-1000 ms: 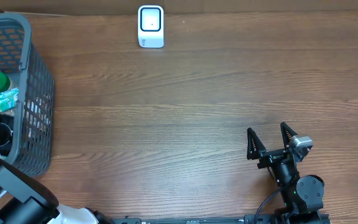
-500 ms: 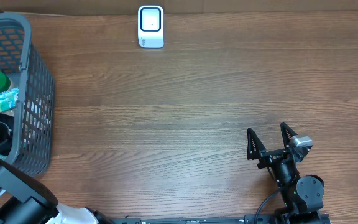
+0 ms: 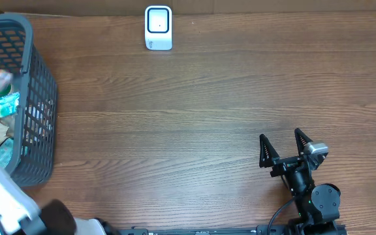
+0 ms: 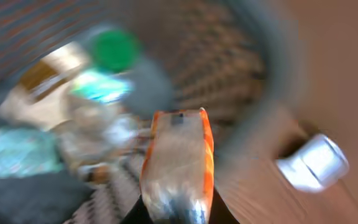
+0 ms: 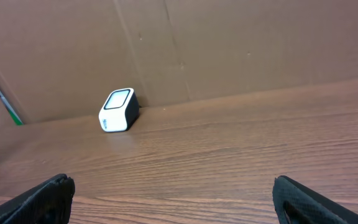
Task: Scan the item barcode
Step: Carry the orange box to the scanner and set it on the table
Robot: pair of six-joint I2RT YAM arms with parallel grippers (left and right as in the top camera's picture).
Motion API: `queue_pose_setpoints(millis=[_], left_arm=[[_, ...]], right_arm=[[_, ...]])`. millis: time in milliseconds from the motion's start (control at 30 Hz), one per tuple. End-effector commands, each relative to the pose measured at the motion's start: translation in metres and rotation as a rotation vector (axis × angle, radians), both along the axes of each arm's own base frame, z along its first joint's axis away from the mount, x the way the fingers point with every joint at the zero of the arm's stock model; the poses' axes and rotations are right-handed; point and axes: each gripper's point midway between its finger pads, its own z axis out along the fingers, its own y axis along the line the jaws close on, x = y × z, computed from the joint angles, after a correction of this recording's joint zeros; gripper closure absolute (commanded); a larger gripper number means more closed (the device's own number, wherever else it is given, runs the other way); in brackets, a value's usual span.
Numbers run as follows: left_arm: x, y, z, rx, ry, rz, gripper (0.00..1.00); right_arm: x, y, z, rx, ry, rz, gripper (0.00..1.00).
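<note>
— Orange-edged silvery packet (image 4: pixel 176 155): seen overhead?
— No; only the grey mesh basket (image 3: pixel 34 98) at the tabletop's (image 3: pixel 207 117) left and the white scanner (image 3: pixel 158 27).
— Left wrist?
— Left gripper (image 4: pixel 178 214) clamps it above the basket, likely to carry it to the scanner.
— Right wrist?
— Right gripper (image 5: pixel 173 199) spread wide, empty, out of the way.

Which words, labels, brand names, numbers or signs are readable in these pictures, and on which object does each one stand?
No text can be read in any view.
On the white scanner: tiny marks below its window, too small to read.
On the orange-edged packet: the face is blurred, nothing legible.
On the green-capped bottle and the other packs in the basket: the labels are blurred, nothing legible.
</note>
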Motion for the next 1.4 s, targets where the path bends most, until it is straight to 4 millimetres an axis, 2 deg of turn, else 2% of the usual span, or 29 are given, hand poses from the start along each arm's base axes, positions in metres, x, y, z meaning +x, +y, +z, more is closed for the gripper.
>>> queue_pose_setpoints(millis=[0, 33, 67, 133, 200, 300, 367, 500, 600, 700, 867, 1000, 1167, 1267, 1367], left_arm=[[-0.001, -0.071, 0.037, 0.119, -0.057, -0.236, 0.91], [-0.001, -0.093, 0.036, 0.134, -0.038, -0.286, 0.91], [0.000, -0.106, 0.033, 0.142, -0.020, -0.317, 0.91], [0.000, -0.141, 0.018, 0.160, 0.045, -0.408, 0.91], [-0.001, -0.174, -0.003, 0.164, 0.118, -0.505, 0.91], [-0.001, -0.211, -0.039, 0.172, 0.228, -0.616, 0.91], [-0.002, -0.228, -0.067, 0.178, 0.311, -0.649, 0.89], [0.001, -0.243, -0.129, 0.214, 0.482, -0.612, 0.89], [0.008, -0.263, -0.173, 0.205, 0.560, -0.623, 0.89], [0.014, -0.292, -0.218, 0.190, 0.630, -0.656, 0.90], [0.016, -0.351, -0.267, 0.123, 0.664, -0.784, 0.88], [0.013, -0.394, -0.292, 0.031, 0.653, -0.865, 0.84], [0.014, -0.434, -0.299, -0.131, 0.608, -0.918, 0.73], [0.021, -0.443, -0.296, -0.183, 0.572, -0.911, 0.59], [0.027, -0.436, -0.296, -0.199, 0.565, -0.877, 0.50]], right_arm=[[0.000, 0.000, -0.002, -0.001, -0.003, -0.001, 0.00], [0.000, 0.000, -0.002, -0.001, -0.003, -0.001, 0.00], [0.000, 0.000, -0.002, -0.001, -0.003, -0.001, 0.00], [0.000, 0.000, -0.002, -0.001, -0.003, -0.001, 0.00], [0.000, 0.000, -0.002, -0.001, -0.003, -0.001, 0.00], [0.000, 0.000, -0.002, -0.001, -0.003, -0.001, 0.00], [0.000, 0.000, -0.002, -0.001, -0.003, -0.001, 0.00], [0.000, 0.000, -0.002, -0.001, -0.003, -0.001, 0.00], [0.000, 0.000, -0.002, -0.001, -0.003, -0.001, 0.00], [0.000, 0.000, -0.002, -0.001, -0.003, -0.001, 0.00], [0.000, 0.000, -0.002, -0.001, -0.003, -0.001, 0.00], [0.000, 0.000, -0.002, -0.001, -0.003, -0.001, 0.00], [0.000, 0.000, -0.002, -0.001, -0.003, -0.001, 0.00], [0.000, 0.000, -0.002, -0.001, -0.003, -0.001, 0.00], [0.000, 0.000, -0.002, -0.001, -0.003, -0.001, 0.00]])
